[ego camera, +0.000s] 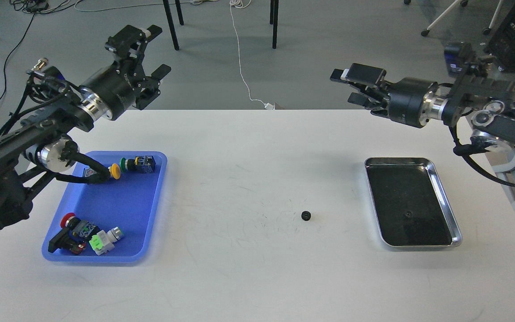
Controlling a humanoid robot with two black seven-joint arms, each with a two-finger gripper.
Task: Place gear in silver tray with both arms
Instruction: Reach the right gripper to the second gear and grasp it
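Observation:
A small black gear (306, 216) lies alone on the white table, left of the silver tray (444, 197). The tray's dark bottom is empty but for a small mark. My left gripper (150, 56) is raised high at the far left, above the table's back edge, open and empty. My right gripper (350, 87) is raised at the far right, pointing left above the back edge, behind the tray, with its fingers spread and empty. Both grippers are well away from the gear.
A blue plastic tray (154, 197) at the left holds several push-button switches, some at its far end (137, 164) and some at its near end (85, 232). Chair legs and cables stand on the floor beyond the table.

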